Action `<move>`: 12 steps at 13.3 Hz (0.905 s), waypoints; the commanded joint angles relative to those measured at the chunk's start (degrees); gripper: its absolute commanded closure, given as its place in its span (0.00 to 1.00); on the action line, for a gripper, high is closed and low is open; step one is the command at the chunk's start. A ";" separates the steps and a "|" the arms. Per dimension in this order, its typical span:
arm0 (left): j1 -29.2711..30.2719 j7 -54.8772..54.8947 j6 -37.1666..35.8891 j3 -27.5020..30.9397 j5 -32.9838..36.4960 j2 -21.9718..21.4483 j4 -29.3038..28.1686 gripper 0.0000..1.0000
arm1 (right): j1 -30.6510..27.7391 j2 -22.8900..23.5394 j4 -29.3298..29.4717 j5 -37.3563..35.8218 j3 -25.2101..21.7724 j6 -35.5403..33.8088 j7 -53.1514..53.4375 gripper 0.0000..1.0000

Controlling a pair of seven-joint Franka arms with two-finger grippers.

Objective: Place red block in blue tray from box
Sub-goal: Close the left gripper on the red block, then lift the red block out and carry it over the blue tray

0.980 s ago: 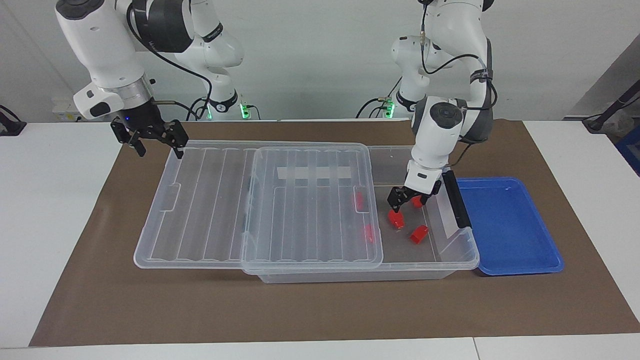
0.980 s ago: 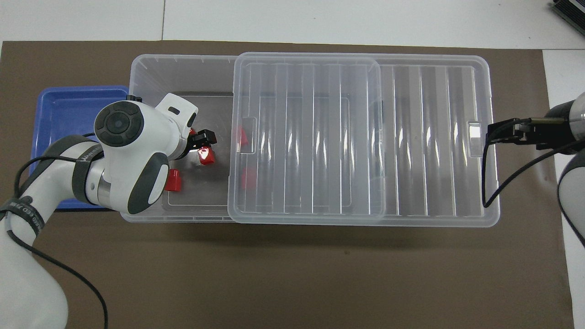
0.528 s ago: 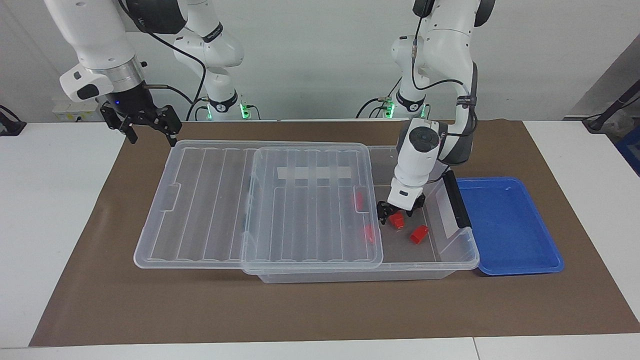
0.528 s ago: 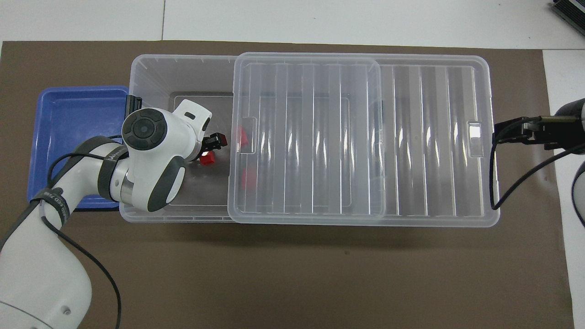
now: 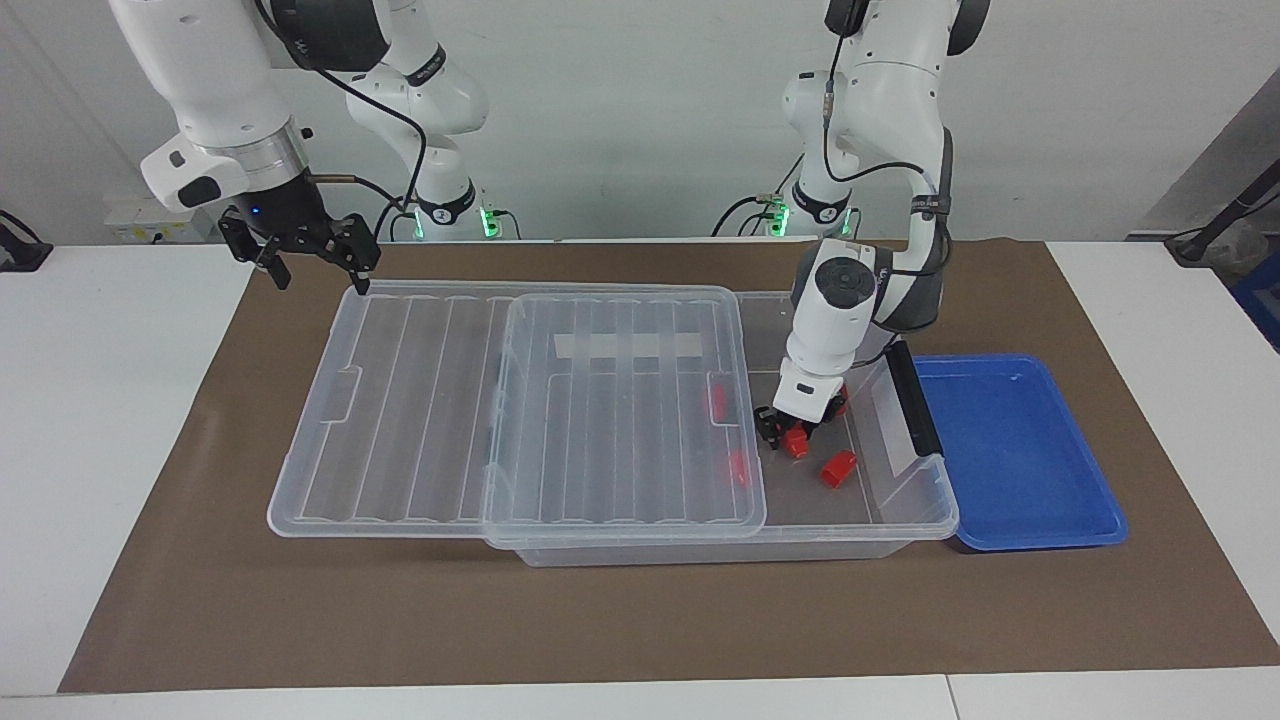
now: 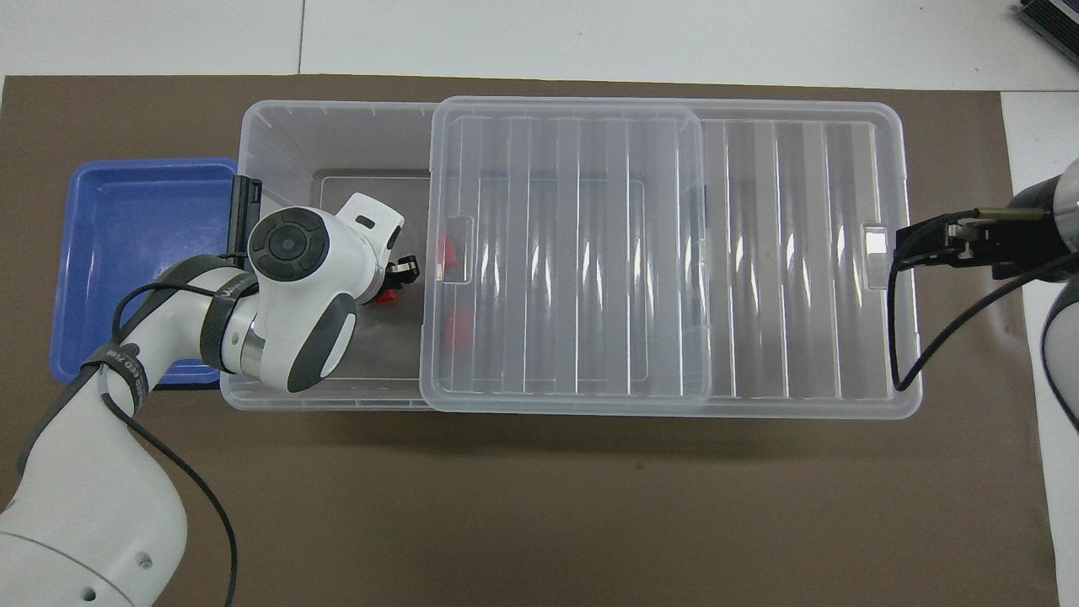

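Clamping red block (image 5: 795, 441) in box (image 5: 905, 500): left hand (image 5: 790, 432); no legible writing.

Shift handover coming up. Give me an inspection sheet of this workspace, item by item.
Surface: brown mat on a white table.
Job's things: box open at the left arm's end, its lid slid toward the right arm's end; red block inside, between the left gripper's fingers; more red blocks beside it and under the lid; blue tray beside the box.
Clutter: nothing seen.
Grippers: left gripper shut on the red block; right gripper open, waiting above the lid's end.
Cables: black cables along both arms.
Surroundings: pale wall.
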 commanded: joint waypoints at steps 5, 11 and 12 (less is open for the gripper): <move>-0.36 -0.50 -20.71 0.81 2.38 -2.65 12.28 1.00 | -1.31 -0.59 -0.56 -0.46 0.35 -0.95 1.18 0.00; 3.84 11.69 -46.93 1.16 1.58 -4.15 29.26 1.00 | -1.22 -0.59 -0.56 -0.46 0.35 -0.95 1.09 0.00; 5.42 14.68 -48.87 1.33 1.67 -4.24 29.54 1.00 | -1.22 -0.59 -0.56 -0.46 0.35 -0.95 1.09 0.00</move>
